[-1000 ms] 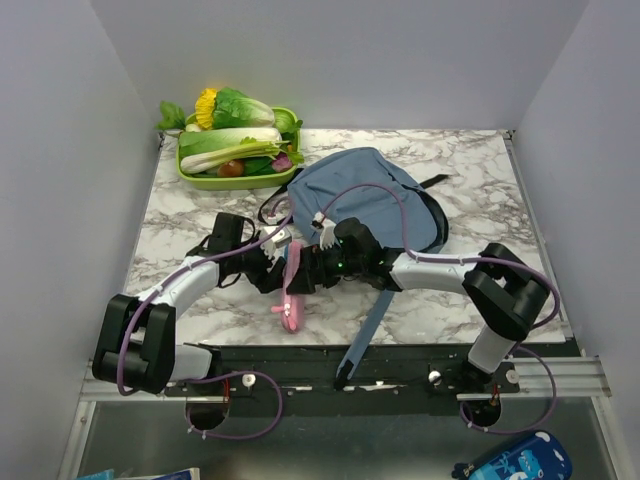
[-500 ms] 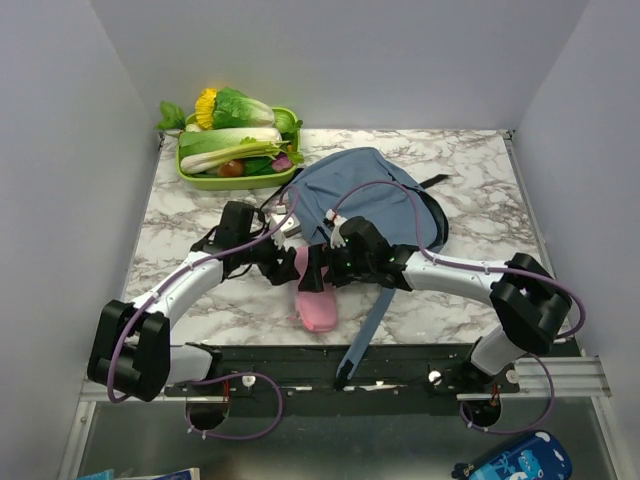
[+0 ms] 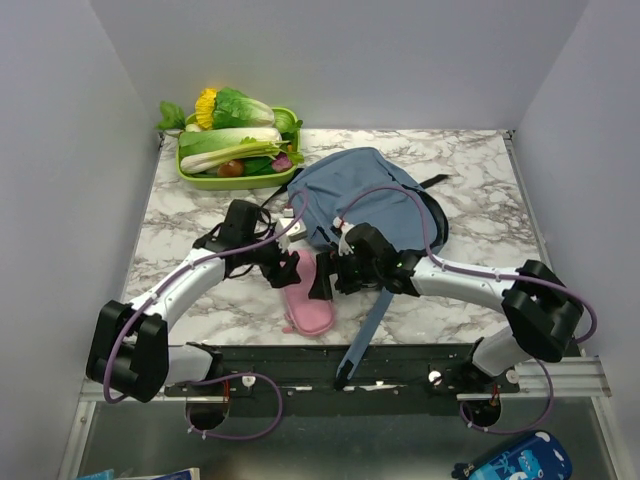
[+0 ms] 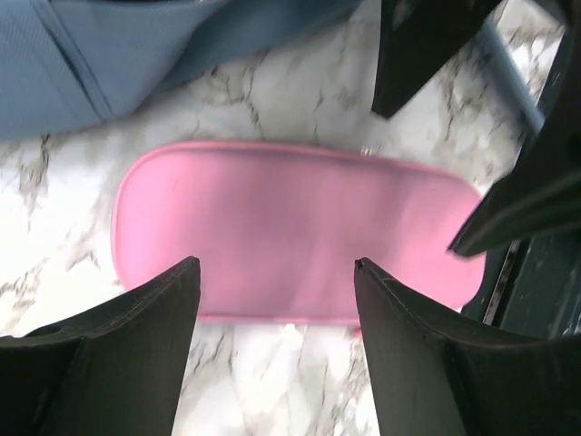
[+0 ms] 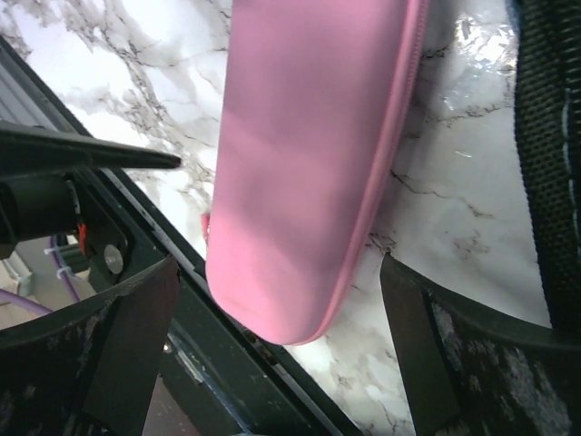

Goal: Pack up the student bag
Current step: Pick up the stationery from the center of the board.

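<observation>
Bright, even overhead light, soft shadows; glare on the marble table [image 5: 467,50] in the right wrist view, pink pencil case [image 4: 290,236] slightly blurred

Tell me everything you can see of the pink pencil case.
The soft pink fabric pencil case is a long, rounded-end pouch with a seam along one long side, apparently shut. It lies flat on the marble table, one end at the near edge, apart from the dusty-blue backpack. The open left gripper and right gripper hover over it.

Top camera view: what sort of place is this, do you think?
Probably a robot lab test cell: plain grey walls box in a marble-topped table, with staged props, a tray of vegetables and a blue backpack.
</observation>
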